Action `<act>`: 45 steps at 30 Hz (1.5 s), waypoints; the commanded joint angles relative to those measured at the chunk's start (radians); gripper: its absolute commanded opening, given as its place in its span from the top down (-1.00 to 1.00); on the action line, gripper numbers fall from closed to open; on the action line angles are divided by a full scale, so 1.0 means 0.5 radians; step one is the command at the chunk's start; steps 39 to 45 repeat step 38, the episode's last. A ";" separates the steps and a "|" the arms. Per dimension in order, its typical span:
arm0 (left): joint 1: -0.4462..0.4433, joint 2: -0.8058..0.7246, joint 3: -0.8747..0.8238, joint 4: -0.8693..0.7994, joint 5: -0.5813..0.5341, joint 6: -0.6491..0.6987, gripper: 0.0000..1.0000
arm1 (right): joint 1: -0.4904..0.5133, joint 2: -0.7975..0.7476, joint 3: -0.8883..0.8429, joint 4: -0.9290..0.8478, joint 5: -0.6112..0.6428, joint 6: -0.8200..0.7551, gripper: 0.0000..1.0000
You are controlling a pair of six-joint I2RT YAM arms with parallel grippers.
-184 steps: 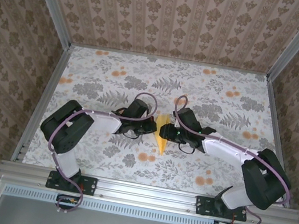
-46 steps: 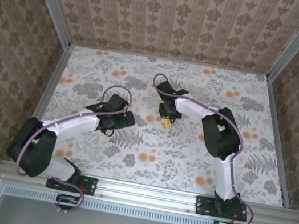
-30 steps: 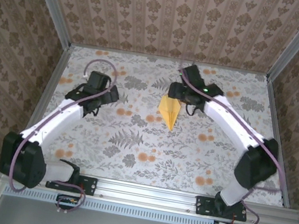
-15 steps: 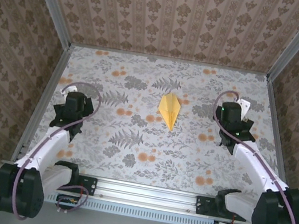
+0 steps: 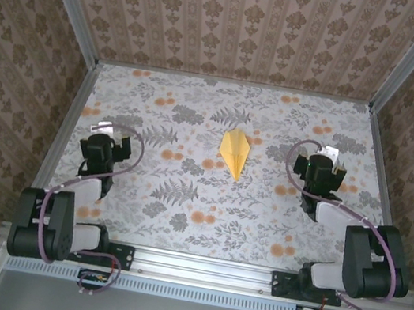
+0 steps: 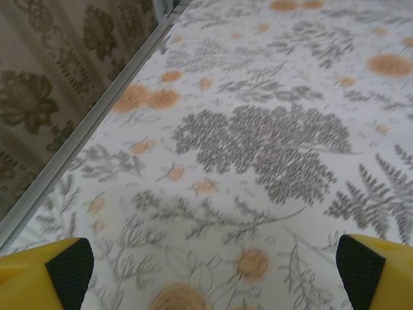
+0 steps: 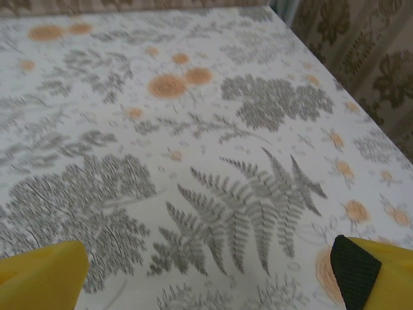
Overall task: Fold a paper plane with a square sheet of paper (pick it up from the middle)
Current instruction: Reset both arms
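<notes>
One paper plane [image 5: 234,152] lies flat on the table [image 5: 178,226], mid-width and toward the far side (nose pointing at the near edge). Left gripper [image 5: 111,137] sits near the left edge, right gripper [image 5: 326,162] near the right edge, both well apart from the plane. Both are spread wide with nothing between the jaws. Wrist views show yellow fingers [image 6: 26,279] over the floral tabletop.

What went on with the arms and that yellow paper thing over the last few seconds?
The right arm carried the paper plane away from the robot, opened its jaws and let it go. Both arms then pulled back to their own sides, the left arm too, jaws open. The plane has lain still since; the table is unchanged.
</notes>
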State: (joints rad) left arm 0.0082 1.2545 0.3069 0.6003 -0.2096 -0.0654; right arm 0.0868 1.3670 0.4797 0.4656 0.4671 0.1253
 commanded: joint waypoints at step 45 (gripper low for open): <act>-0.059 0.569 0.207 0.494 0.379 0.240 -1.00 | -0.106 0.333 -0.182 0.868 -0.620 -0.157 -1.00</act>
